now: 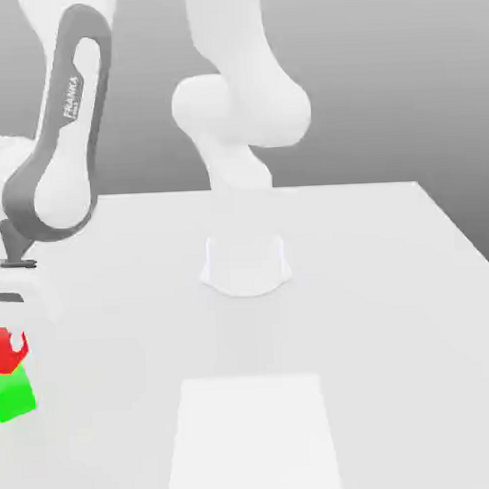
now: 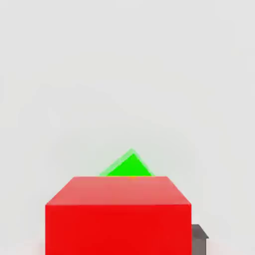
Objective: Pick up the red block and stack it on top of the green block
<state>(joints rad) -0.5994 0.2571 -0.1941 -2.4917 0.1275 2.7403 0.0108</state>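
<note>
Small matte red cube [image 1: 6,349] sat atop small matte green cube [image 1: 15,395], stack apparently made; claw [image 1: 8,334] straddled it, grip indeterminate, withdrawal outstanding.

White, smooth, rounded robot arm [image 1: 238,109] with bulbous joints on a round white base [image 1: 245,266]. One link [image 1: 59,146] has a dark grey band bearing white "FRANKA" lettering.
</note>
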